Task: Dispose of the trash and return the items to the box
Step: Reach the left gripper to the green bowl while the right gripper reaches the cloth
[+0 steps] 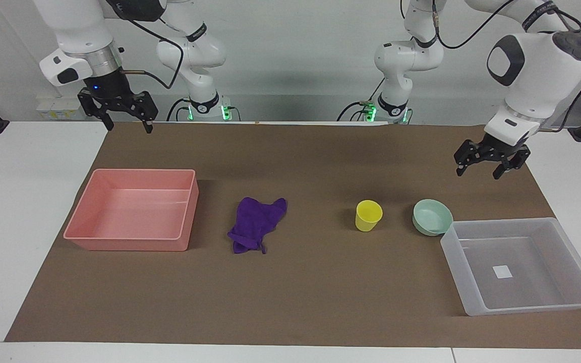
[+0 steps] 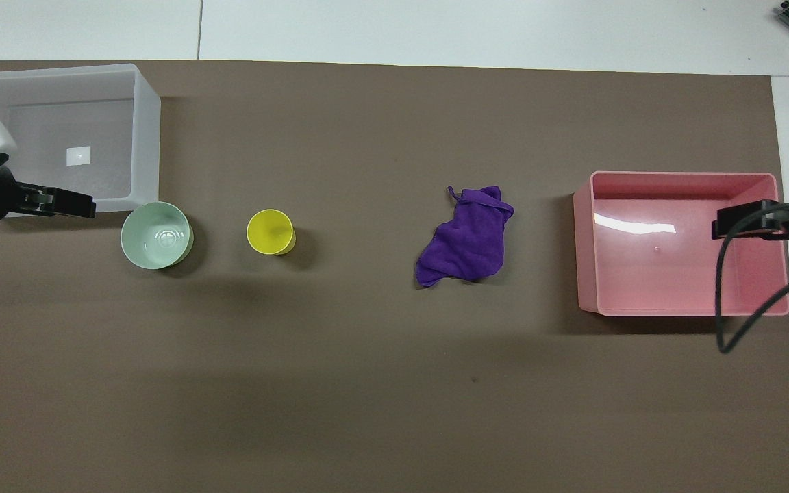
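Observation:
The purple rag (image 1: 255,223) (image 2: 466,236) lies crumpled on the brown mat beside the pink tray. The yellow cup (image 1: 368,215) (image 2: 270,231) stands upright, and the mint-green bowl (image 1: 431,217) (image 2: 156,235) sits between it and the clear box (image 1: 453,250) (image 2: 148,137), almost touching the box. The box holds only its white label. My left gripper (image 1: 477,174) (image 2: 66,203) is open and empty, raised over the mat at the left arm's end, apart from the bowl. My right gripper (image 1: 126,127) (image 2: 733,224) is open and empty, high over the pink tray at the right arm's end.
A pink tray (image 1: 129,245) (image 2: 581,239) stands empty toward the right arm's end of the table. The brown mat (image 1: 300,282) covers the table's middle, with white tabletop at both ends. A black cable (image 2: 727,315) hangs from the right arm.

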Controlling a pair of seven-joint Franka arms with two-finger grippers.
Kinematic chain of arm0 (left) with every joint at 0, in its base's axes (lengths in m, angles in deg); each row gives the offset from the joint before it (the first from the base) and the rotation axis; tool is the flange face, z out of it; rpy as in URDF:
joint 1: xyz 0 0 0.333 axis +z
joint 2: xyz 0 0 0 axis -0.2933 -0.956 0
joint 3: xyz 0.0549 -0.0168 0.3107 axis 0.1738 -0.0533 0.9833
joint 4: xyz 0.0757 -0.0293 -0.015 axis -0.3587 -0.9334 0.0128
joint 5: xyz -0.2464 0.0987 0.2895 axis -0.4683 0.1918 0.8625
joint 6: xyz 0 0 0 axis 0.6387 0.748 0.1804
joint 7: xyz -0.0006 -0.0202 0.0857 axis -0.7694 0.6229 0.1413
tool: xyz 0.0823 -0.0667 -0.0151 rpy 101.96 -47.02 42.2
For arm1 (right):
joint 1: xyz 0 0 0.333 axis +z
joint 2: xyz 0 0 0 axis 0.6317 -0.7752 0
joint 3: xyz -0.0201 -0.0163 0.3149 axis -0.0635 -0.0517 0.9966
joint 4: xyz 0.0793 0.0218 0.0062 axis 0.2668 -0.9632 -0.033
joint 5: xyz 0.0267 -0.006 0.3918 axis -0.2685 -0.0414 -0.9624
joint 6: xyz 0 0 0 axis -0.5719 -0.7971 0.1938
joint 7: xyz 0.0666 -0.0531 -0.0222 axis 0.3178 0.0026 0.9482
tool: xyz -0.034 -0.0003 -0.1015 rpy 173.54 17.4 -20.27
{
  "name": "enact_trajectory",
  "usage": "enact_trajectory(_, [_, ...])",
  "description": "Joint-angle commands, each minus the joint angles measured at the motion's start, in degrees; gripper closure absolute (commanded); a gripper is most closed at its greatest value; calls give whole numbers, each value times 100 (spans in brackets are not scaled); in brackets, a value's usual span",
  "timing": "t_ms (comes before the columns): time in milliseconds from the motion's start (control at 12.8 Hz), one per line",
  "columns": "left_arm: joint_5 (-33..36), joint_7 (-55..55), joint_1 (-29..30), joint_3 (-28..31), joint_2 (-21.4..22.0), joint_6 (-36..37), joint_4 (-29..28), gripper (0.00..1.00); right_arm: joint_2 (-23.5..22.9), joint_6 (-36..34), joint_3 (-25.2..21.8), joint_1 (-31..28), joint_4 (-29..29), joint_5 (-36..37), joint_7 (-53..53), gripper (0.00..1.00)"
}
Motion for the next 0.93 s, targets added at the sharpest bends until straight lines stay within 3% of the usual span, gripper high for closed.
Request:
enact_trajectory(0, [0, 97, 69, -29, 113, -1018, -882, 0, -317, 1092, 442, 195, -667, 5, -358, 0])
enact_trajectory(389, [0, 484, 61, -37, -230, -2654, -1805, 0, -1513, 2700, 451, 802, -904, 14, -605, 0])
enact_trajectory(545, [-9, 571, 61, -37, -492, -2919, -1860, 0, -1830, 3746, 451, 987, -1291, 14, -893, 0])
enact_trajectory(856, [-9, 800, 43, -46, -1081, -3499, -1824, 0, -2550, 4855, 451, 1322, -1573, 14, -1062, 0])
